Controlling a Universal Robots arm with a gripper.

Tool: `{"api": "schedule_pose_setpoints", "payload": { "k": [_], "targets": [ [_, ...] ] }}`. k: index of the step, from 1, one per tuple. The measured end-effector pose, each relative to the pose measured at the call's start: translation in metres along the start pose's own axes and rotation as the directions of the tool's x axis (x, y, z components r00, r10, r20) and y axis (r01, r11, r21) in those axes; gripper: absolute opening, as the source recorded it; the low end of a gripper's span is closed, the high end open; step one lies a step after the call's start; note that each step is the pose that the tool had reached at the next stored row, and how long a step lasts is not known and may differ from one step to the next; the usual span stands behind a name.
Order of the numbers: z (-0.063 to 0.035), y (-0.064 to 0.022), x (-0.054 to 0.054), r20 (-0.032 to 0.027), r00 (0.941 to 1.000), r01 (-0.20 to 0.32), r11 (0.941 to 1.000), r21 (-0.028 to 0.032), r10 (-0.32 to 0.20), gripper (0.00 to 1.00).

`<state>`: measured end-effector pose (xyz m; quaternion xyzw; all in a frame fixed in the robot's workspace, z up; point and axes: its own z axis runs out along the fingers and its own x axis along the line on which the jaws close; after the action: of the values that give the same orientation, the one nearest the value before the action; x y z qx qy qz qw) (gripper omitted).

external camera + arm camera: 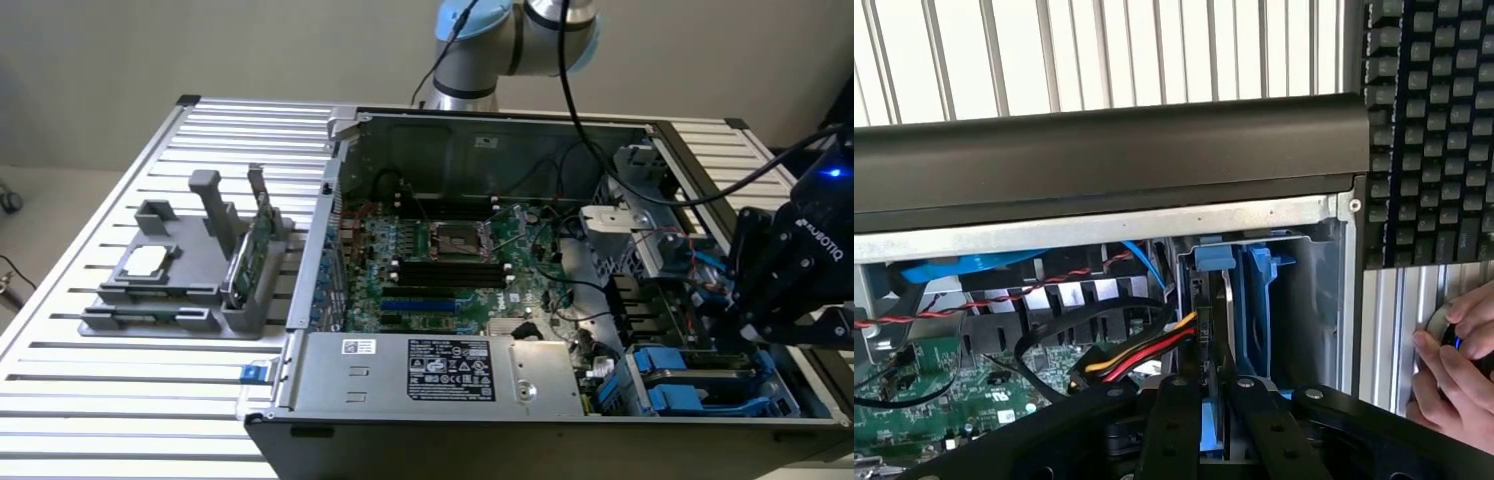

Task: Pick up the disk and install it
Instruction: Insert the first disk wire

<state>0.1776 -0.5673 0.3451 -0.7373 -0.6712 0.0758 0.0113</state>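
Beside the keyboard [1429,130] — a hand [1454,365], wrist view.

Open computer case [441,130], keyboard [1429,130], grey rack [187,270]

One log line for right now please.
pincer: shut on disk | place: drive bay, computer case | person's hand: beside keyboard

End effector housing [811,262]: white lettering, apparently "ROBOTIQ", seen slightly tilted.
Power supply label [450,367]: black sticker with white print and certification marks, too small to read.
White sticker [359,346]: beside the power supply label, barcode-like print, unreadable.
Keyboard keys [1429,130]: legends unreadable.
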Motion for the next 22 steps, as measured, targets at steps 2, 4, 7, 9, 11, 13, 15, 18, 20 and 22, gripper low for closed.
{"api": "schedule_pose_setpoints", "payload": {
  "k": [2,4,7,9,11,13,15,18,20,22],
  "targets": [
    [-0.0001,0.0003,0.0000,0.0032,1.0000,0.000,1.0000,0.0022,0.000,0.16],
    [0.0000,0.0004,0.0000,0.0054,1.0000,0.000,1.0000,0.0044,0.000,0.16],
    [0.0012,0.0007,0.0002,0.0077,1.0000,0.000,1.0000,0.0043,0.000,0.16],
    [0.0023,0.0008,0.0005,0.0094,1.0000,0.001,1.0000,0.0041,-0.001,0.16],
    [0.0026,0.0008,0.0006,0.0105,0.9999,0.003,1.0000,0.0038,-0.004,0.16],
    [0.0030,0.0009,0.0009,0.0122,0.9999,0.008,1.0000,0.0033,-0.008,0.16],
    [0.0034,0.0009,0.0013,0.0147,0.9998,0.011,0.9999,0.0028,-0.011,0.16],
    [0.0039,0.0009,0.0021,0.0186,0.9997,0.016,0.9999,0.0020,-0.016,0.16],
    [0.0044,0.0009,0.0030,0.0212,0.9996,0.018,0.9998,0.0016,-0.019,0.16],
    [0.0048,0.0008,0.0040,0.0237,0.9995,0.021,0.9998,0.0011,-0.021,0.16]
  ]
}}
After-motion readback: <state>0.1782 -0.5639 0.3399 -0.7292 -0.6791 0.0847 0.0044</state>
